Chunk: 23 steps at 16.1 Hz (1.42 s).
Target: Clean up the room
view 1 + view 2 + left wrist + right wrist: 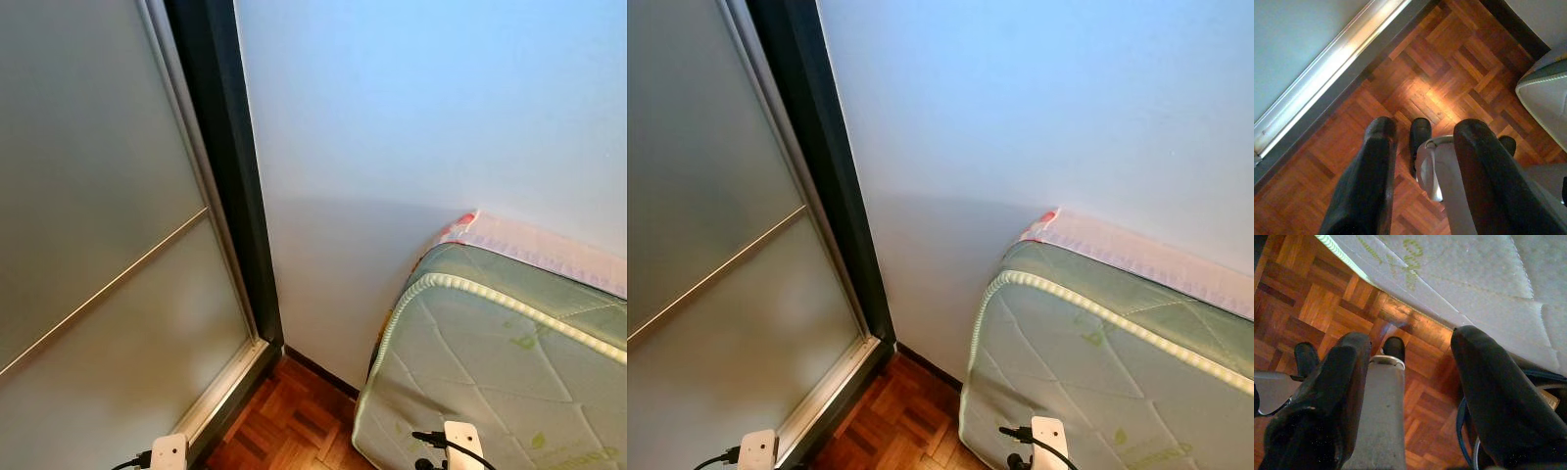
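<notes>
In the corner of the room, a pale blue wall (pixel 421 108) meets a frosted sliding door (pixel 93 255) with a dark frame (pixel 230 166), and down below there's a wedge of parquet floor (pixel 289 416). On the right — a bare quilted mattress (pixel 509 377) in light green, its piped edge running close along the wall, with a strip of pinkish fabric (pixel 534 245) tucked between it and the wall.

Down at the wrists, the left gripper (pixel 1422 147) hangs over the parquet beside the door's metal track (pixel 1327 73), its two black fingers spread apart with nothing between them. The right gripper (pixel 1410 362) points at the floor just beside the mattress edge — fingers parted too, empty. Beyond each you can make out the robot's grey legs and black feet.
</notes>
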Available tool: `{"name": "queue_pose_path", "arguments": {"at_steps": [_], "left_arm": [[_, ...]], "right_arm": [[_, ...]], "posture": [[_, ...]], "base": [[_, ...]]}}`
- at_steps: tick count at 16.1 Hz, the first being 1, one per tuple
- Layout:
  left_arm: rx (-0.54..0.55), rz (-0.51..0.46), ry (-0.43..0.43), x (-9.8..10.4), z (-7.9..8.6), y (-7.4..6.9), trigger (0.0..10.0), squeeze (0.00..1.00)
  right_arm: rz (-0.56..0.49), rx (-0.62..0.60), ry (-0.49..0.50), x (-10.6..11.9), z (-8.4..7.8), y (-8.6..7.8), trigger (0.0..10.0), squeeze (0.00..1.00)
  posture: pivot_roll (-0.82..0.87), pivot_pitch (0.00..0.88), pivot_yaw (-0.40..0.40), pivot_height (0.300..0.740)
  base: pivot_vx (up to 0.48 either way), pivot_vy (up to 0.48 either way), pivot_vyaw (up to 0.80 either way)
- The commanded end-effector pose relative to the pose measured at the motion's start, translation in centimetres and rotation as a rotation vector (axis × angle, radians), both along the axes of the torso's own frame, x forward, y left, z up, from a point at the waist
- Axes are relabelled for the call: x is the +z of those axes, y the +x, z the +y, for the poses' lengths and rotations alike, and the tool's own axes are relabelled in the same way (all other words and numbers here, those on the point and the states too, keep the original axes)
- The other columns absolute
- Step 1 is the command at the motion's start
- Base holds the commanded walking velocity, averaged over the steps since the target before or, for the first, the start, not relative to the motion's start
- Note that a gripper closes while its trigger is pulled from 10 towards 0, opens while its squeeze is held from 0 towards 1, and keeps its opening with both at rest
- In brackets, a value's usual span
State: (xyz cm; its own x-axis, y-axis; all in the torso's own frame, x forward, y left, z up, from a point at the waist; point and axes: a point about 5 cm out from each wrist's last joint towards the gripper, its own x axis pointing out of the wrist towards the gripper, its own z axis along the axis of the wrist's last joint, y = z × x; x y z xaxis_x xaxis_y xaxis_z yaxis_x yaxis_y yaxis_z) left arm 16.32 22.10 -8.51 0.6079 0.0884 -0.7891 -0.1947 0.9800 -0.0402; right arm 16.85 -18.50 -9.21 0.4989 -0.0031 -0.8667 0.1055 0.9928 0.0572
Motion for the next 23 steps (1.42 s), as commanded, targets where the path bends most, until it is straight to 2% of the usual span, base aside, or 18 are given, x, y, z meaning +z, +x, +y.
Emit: {"name": "queue_pose_path", "arguments": {"at_steps": [1,3,7,10,15,20,23], "left_arm": [[-0.085,-0.035,0.010,0.7,-0.1,1.5,10.0,0.00],[-0.086,-0.028,0.009,0.6,-0.1,1.3,10.0,0.00],[-0.091,-0.038,0.013,0.7,-0.1,1.5,10.0,0.00],[-0.095,-0.039,0.014,0.8,-0.2,1.7,10.0,0.00],[-0.095,-0.042,0.022,0.9,-0.2,1.9,10.0,0.00],[-0.087,-0.043,0.015,0.8,-0.4,1.9,10.0,0.00],[-0.085,-0.041,0.014,0.8,-0.4,1.8,10.0,0.00]], "right_arm": [[-0.099,-0.135,0.111,0.6,-1.0,0.6,10.0,0.00],[-0.096,-0.144,0.110,0.5,-1.2,0.4,10.0,0.00],[-0.081,-0.160,0.089,0.5,-2.7,-0.2,10.0,0.00],[-0.077,-0.161,0.085,0.5,-2.9,-0.2,10.0,0.00],[-0.070,-0.154,0.090,0.4,-1.8,0.1,10.0,0.00],[-0.066,-0.149,0.095,0.3,-1.5,0.1,10.0,0.00],[-0.061,-0.153,0.094,0.3,-1.5,0.0,10.0,0.00]], "posture": [[0.03,0.026,-0.017,0.740],[0.03,0.029,-0.014,0.740],[0.03,0.030,-0.011,0.740],[0.03,0.022,-0.009,0.740],[0.03,0.017,-0.016,0.740],[0.03,0.019,-0.018,0.740],[0.03,0.021,-0.018,0.740]], "base": [[0.000,0.000,0.00],[0.000,0.000,0.00],[0.000,0.000,0.00],[0.000,0.000,0.00],[0.000,0.000,0.00],[0.000,0.000,0.00],[-0.252,0.000,0.00]]}}
